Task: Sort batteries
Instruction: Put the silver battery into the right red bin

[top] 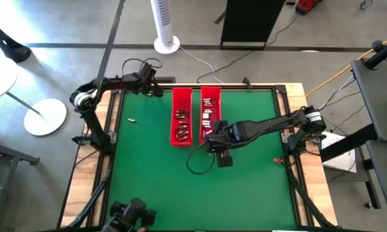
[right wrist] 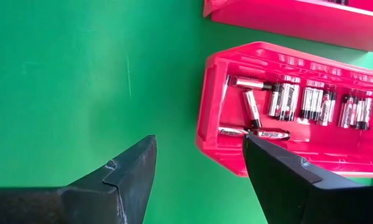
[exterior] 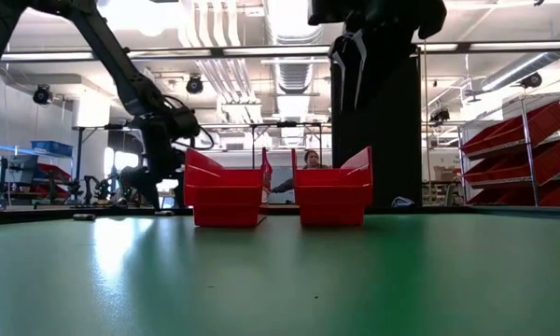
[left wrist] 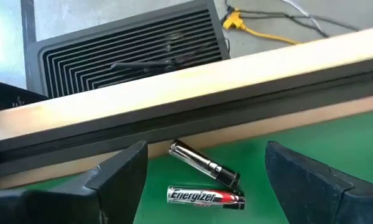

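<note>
Two batteries (left wrist: 204,165) (left wrist: 205,198) lie on their sides on the green mat, close to the table's far edge rail (left wrist: 193,106). My left gripper (left wrist: 205,180) (top: 156,90) is open, one finger on either side of them, touching neither. Two red trays (top: 182,116) (top: 210,109) stand side by side at the middle far part of the table, each holding several batteries (right wrist: 286,99). My right gripper (right wrist: 199,168) (top: 209,138) hangs open and empty above the near end of the right tray, partly over the mat. A lone battery (top: 131,120) lies on the mat left of the trays.
The wooden and metal rail of the table's far edge runs just behind the left gripper. A black cable (top: 197,164) loops in the air beside the right gripper. A white fan (top: 166,26) and a dark cabinet (top: 248,22) stand on the floor beyond the table.
</note>
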`<state>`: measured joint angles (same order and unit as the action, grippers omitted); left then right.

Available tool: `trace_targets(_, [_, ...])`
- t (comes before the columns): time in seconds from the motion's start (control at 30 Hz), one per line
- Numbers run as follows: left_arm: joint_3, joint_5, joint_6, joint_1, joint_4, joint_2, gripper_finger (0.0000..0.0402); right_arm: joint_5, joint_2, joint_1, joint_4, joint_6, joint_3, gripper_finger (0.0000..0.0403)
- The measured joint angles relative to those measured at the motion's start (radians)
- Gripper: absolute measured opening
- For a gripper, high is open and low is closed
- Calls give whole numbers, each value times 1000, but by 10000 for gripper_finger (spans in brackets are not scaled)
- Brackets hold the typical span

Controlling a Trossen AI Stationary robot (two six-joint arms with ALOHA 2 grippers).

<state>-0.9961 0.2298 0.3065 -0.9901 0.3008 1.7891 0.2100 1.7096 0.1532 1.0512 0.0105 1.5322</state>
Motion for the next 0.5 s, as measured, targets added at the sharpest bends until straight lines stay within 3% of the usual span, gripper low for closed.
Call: trace_targets(0.5, [130, 24, 50, 33, -189, -2, 265, 0, 1, 6, -1, -18, -1, 233])
